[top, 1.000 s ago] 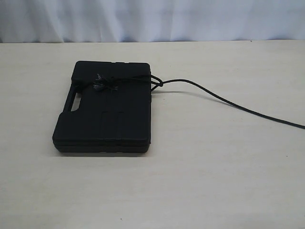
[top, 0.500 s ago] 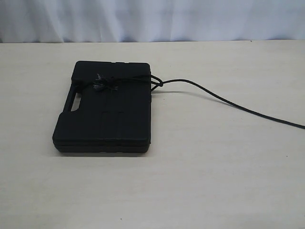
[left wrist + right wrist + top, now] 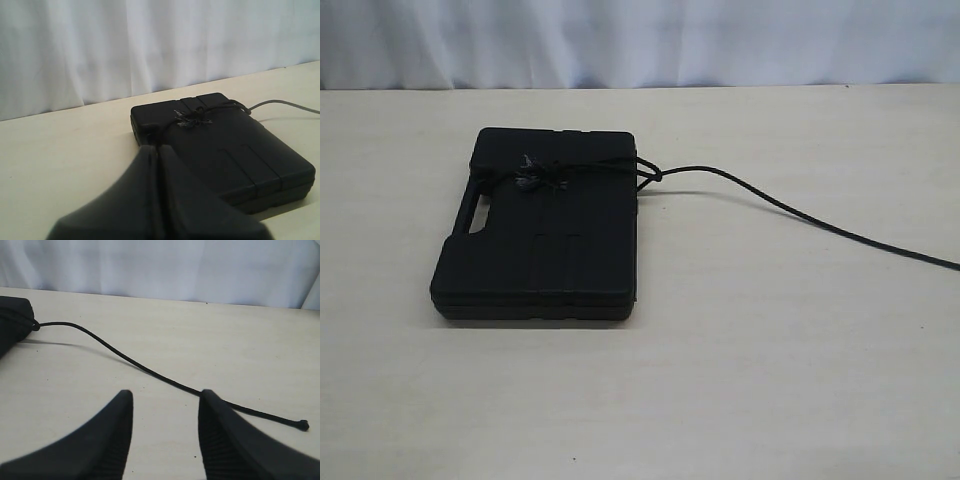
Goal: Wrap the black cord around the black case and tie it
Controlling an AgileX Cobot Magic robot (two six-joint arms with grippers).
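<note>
The black case [image 3: 540, 235] lies flat on the table left of centre, its handle slot on the left side. The black cord [image 3: 790, 208] crosses the case's far end, where a knot with a frayed end [image 3: 530, 176] sits on the lid, and trails off to the right. Neither arm shows in the exterior view. In the left wrist view my left gripper [image 3: 157, 148] is shut with nothing in it, short of the case [image 3: 235, 150]. My right gripper [image 3: 165, 396] is open above the table, the cord [image 3: 125, 359] running just beyond its fingertips to its knobbed tip [image 3: 303, 425].
A pale wooden table [image 3: 770, 380] with a white curtain [image 3: 640, 40] behind its far edge. Nothing else lies on it.
</note>
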